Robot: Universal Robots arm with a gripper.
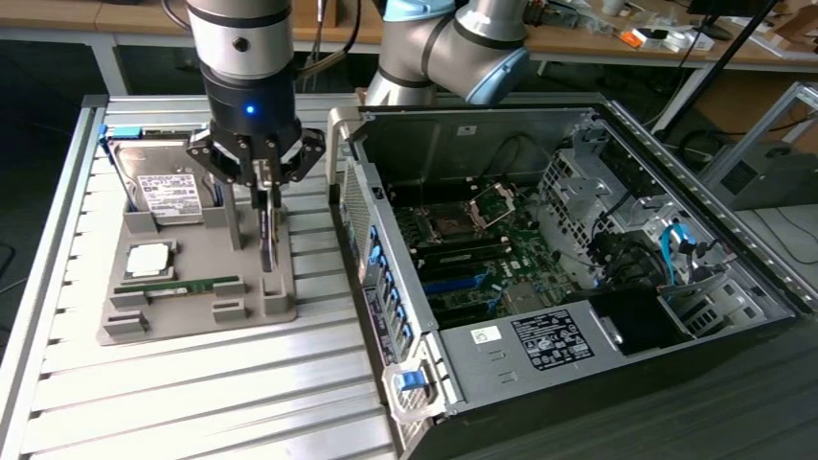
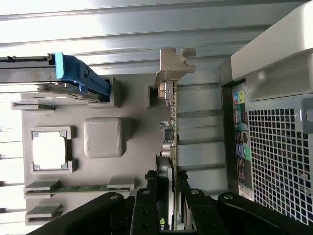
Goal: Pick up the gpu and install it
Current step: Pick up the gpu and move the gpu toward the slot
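Closest to the wrist lens: the black, angular fingers (image 2: 146, 205) of the gripper (image 2: 167, 196). I read the jaws as clamped on the gpu (image 2: 170, 127), one pad on each flat face.

- The gpu stands on edge, a thin board with small parts along one face. Its silvery stamped bracket (image 2: 173, 61), with a notched tab, is at the end away from the fingers.
- In the exterior view the card hangs straight down from the jaws. Its lower end sits at the slot posts of the tray (image 1: 192, 316). I cannot tell whether it has cleared them.
- The tray is matte grey plastic with blocky moulded pockets. It holds a boxy drive (image 1: 172, 187) with a white label, a square pale chip (image 1: 149, 257) and a narrow green memory stick (image 1: 179, 285).
- The tray lies on a ribbed aluminium table (image 1: 192, 402).
- On the exterior view's right, just beside the tray, lies the open case (image 1: 576, 240). It is sheet steel with a perforated rear panel, and the motherboard faces up.
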